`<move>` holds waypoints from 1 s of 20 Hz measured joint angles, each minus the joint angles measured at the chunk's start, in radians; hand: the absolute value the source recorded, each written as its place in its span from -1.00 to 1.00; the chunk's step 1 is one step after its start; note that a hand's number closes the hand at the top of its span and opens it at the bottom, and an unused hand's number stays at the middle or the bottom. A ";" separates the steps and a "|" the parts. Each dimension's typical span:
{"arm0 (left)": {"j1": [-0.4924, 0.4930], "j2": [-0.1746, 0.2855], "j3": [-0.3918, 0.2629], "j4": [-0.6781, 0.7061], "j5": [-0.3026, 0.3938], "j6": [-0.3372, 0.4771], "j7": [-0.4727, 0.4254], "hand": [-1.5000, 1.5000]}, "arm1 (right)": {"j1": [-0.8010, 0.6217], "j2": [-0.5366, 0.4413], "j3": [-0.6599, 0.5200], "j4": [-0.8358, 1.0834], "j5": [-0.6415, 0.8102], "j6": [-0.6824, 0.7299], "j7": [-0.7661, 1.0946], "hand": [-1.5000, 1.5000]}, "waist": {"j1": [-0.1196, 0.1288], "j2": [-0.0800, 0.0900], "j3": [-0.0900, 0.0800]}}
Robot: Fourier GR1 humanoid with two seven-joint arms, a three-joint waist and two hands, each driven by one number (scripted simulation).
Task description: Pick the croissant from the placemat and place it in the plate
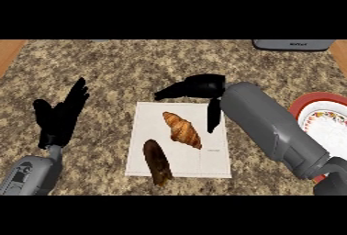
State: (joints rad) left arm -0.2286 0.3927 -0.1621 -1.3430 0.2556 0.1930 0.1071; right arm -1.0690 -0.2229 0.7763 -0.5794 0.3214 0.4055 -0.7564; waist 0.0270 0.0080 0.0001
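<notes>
right hand (203, 86) hovering open-fingered near croissant (183, 129) on placemat (213, 158) | left hand (62, 117) resting open | croissant likely light, flaky, crushable; pinching across mid-body looking best

Right side: plate (318, 97) cut off by the view's edge, its left rim hidden behind the right forearm (271, 124). Top: grey appliance (293, 44) cropped, can't identify. The right hand (200, 86) covers the placemat (152, 124) upper-right corner. The dark brown item (157, 161) overhanging the placemat's near edge is too dark to tell. Bottom: left forearm (30, 176) cropped.
</notes>
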 measured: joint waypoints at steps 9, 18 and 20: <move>-0.001 -0.015 0.026 0.002 -0.014 -0.019 0.028 0.00 | -0.031 0.059 0.048 0.063 0.141 -0.019 -0.009 -1.00 | -0.010 -0.004 0.000; 0.016 -0.034 0.058 0.002 -0.036 -0.044 0.011 0.00 | -0.029 0.139 0.034 0.124 0.244 -0.034 0.011 -1.00 | -0.012 -0.005 0.000; 0.023 -0.041 0.063 0.003 -0.041 -0.051 0.006 0.00 | -0.034 0.158 0.023 0.145 0.267 -0.039 0.008 -1.00 | -0.012 -0.005 0.000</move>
State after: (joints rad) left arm -0.2054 0.3513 -0.0993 -1.3403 0.2144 0.1417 0.1126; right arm -1.1026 -0.0645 0.7988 -0.4340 0.5884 0.3660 -0.7482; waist 0.0150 0.0033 0.0000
